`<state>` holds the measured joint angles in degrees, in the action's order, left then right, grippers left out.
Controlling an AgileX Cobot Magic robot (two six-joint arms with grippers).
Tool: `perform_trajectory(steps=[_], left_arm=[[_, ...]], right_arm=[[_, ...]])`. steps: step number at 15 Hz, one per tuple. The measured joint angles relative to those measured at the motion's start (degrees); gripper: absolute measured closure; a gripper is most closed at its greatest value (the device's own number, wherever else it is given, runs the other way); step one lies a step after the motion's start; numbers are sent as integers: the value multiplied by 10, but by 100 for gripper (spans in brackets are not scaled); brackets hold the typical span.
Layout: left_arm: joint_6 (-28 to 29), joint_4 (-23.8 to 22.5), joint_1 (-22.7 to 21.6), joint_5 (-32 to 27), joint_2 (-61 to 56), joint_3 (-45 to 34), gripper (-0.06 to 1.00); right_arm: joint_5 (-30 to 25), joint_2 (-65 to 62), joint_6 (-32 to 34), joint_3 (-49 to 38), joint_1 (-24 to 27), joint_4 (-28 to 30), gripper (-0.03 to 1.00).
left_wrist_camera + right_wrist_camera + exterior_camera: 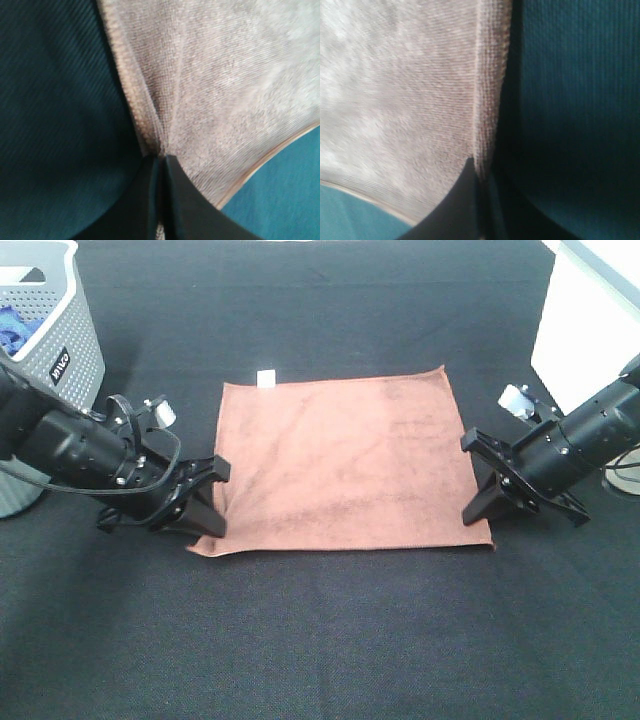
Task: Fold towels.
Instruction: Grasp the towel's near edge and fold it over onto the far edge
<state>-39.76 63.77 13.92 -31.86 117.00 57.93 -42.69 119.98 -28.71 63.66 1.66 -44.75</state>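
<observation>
A terracotta towel [345,465] lies spread flat on the black table, with a small white tag [266,378] on its far edge. My left gripper [212,502] is at the towel's left edge near the front corner. In the left wrist view this gripper [161,159] is shut on the towel [225,90], with creases running out from the pinch. My right gripper [478,480] is at the right edge near the front corner. In the right wrist view this gripper [479,167] is shut on the stitched hem of the towel [395,100].
A grey perforated basket [60,330] with something blue [12,330] inside stands at the back left, just behind my left arm. A white box [590,320] stands at the back right. Black cloth [330,640] covers the table.
</observation>
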Motion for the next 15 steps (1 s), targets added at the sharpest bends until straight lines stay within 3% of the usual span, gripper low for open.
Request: perform_trajectory(steps=[3, 10, 13, 15], left_arm=[[92, -102, 1, -45, -28, -3, 94], [107, -113, 1, -58, -83, -70, 94], [97, -112, 2, 5, -98, -61, 94], [81, -111, 2, 59, -100, -21, 94]], right_arm=[[-5, -49, 30, -44, -1, 50, 97], [-18, -83, 27, -98, -1, 54, 97], [-3, -84, -7, -60, -1, 35, 97], [10, -83, -18, 10, -1, 23, 97]])
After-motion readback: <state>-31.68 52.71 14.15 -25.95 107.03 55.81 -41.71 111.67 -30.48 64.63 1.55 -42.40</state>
